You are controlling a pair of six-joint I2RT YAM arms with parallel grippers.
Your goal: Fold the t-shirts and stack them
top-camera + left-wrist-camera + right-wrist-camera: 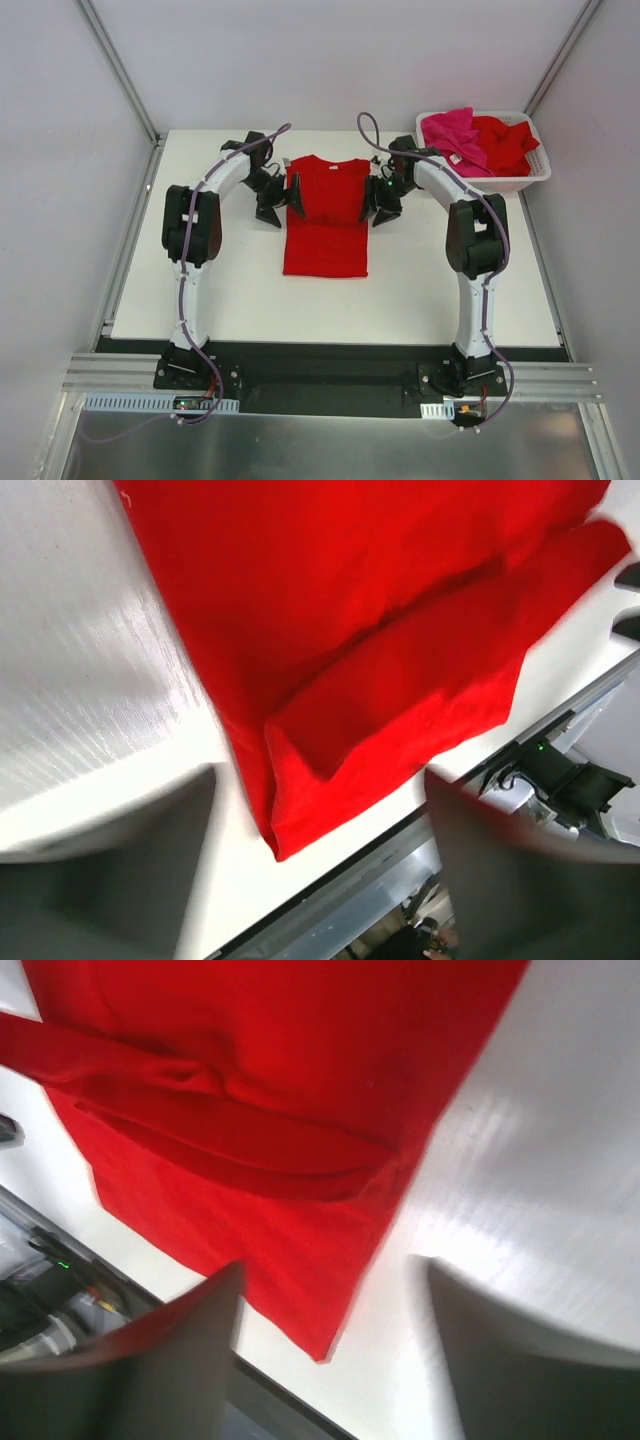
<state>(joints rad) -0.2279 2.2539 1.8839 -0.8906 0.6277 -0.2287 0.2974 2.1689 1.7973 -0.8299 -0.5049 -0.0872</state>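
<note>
Left end effector (281, 208) and right end effector (379, 208) flank the red t-shirt (325, 240) at its sleeves, both parted and empty. Its long axis runs between them, and neither arm is nearer.

Red t-shirt (325, 225) flat on table (250, 300), sleeves folded inward

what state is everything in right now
red shirt on table, flat, both sleeves folded in
left gripper, open, holding nothing
right gripper, open, holding nothing
pink shirt, crumpled in the basket
red shirts in basket, crumpled, unfolded
basket, upright, holding shirts
</note>
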